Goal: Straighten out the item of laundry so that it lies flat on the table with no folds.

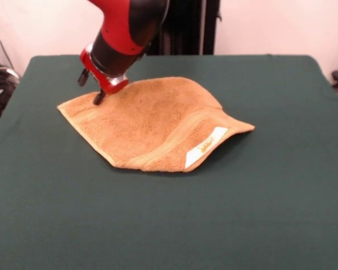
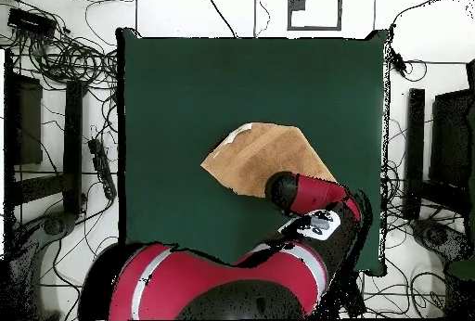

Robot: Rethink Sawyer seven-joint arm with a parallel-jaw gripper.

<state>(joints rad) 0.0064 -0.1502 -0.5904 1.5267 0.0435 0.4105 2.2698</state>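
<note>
Towel [image 1: 152,121] lies under and just ahead of the pincer [image 1: 99,97], mid-desk, folded over on itself: doubled edge w/ border band runs away from the pincer toward the white care tag [image 1: 205,147], which faces up at the end farthest from the pincer. Corner beyond the tag juts out in a point. Pincer tip sits on or just above the towel's corner nearest the arm; it's open, not gripping cloth. Judgement: terry is soft, light, limp, prob. grippy vs. the felt, so it'll drag and bunch rather than slide. Best hold looks like the top layer's free corner by the tag, then peel back. Green desk [image 1: 270,214] surrounds it on all sides.
</note>
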